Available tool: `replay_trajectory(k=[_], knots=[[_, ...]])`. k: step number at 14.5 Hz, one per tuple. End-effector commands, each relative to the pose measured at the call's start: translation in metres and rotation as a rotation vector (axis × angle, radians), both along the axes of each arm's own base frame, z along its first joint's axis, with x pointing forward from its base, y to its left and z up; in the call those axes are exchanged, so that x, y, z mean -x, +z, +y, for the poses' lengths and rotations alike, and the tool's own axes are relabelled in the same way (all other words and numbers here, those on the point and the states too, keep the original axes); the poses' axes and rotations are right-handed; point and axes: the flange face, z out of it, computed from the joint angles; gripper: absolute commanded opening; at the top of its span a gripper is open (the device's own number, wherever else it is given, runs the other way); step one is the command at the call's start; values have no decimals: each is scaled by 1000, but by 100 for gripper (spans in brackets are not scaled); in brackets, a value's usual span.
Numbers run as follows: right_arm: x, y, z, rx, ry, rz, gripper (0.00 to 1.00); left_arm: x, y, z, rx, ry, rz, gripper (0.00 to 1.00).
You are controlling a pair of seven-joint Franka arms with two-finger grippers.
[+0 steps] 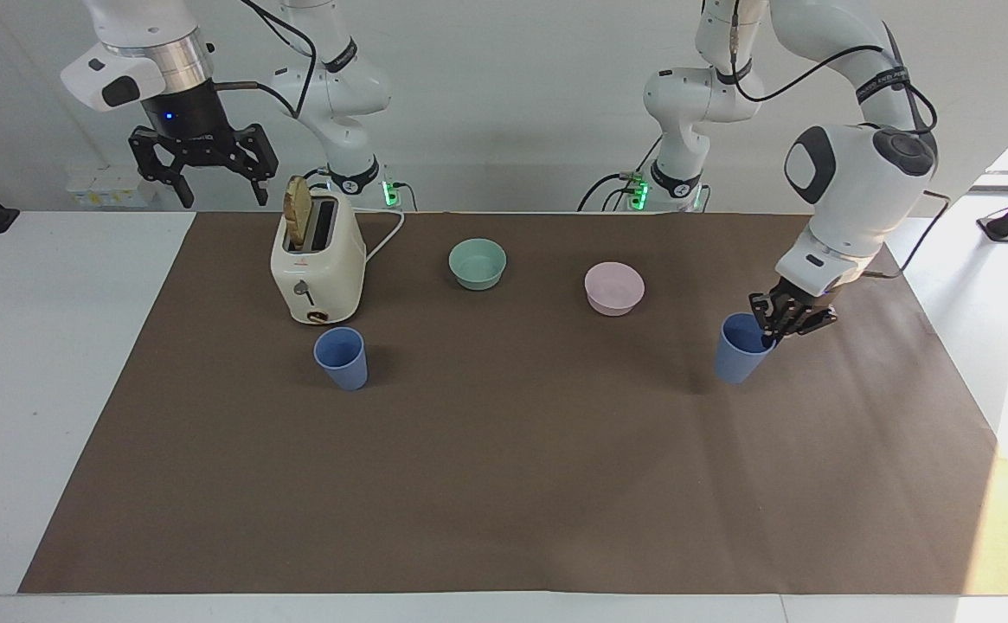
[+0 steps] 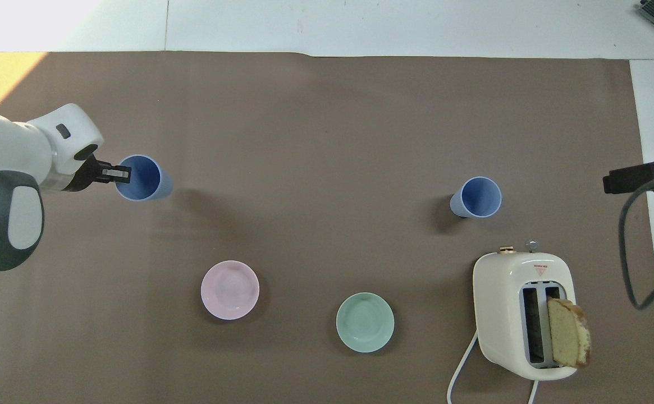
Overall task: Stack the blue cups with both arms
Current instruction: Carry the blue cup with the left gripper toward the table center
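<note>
- Left gripper (image 1: 770, 332) is closed on the rim of one blue cup (image 1: 737, 349), with one finger inside the mouth; the cup hangs tilted over the brown mat (image 1: 504, 484), toward the left arm's end of the table.
- Right gripper (image 1: 202, 173) waits high in the air with its fingers spread wide, over the mat's side edge at the right arm's end, about midway along it.
- A second blue cup (image 1: 341, 357) stands upright on the mat, toward the right arm's end, just beside the toaster (image 1: 317, 260) and farther from the robots than it.
- The mat is a matte brown sheet that covers most of the white table; strong sunlight falls on its corner at the left arm's end, away from the robots.
- A plain white wall stands at the robots' end of the room.
- Only the facing view shows the arm bases, their green lights and the whole right gripper; the overhead view shows only a dark part of it at the frame's edge.
- The overhead view looks into both cups, the pink bowl (image 2: 229, 289) and the green bowl (image 2: 365, 322), and into the toaster slots with a slice of bread (image 2: 569, 332).
- The cups are tapered, without handles; the bowls are round and shallow; the toaster is cream, glossy, with rounded corners and a white cord (image 2: 461, 370).
</note>
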Motion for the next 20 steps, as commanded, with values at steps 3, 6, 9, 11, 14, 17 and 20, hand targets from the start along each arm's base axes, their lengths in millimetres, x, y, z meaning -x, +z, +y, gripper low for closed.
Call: replay_trajectory(k=[3,6,9,11,14,17,20], knots=[[7,1,-1,-22,-21,5,100,21,-12,-90,-9,39,20,0],[7,1,-1,-22,-21,5,100,30,-27,-145,12,105,-2,0],[6,0,-2,-21,-23,3,100,45,-39,-188,25,137,3,0],[6,0,-3,-22,-24,4,100,50,-44,-204,35,155,-1,0],[6,0,-1,-22,-21,5,100,58,-57,-223,30,146,11,0],[6,0,-2,-21,-21,4,100,58,-64,-230,42,150,0,0],[6,0,-1,-22,-20,5,100,60,-69,-227,49,152,4,0]])
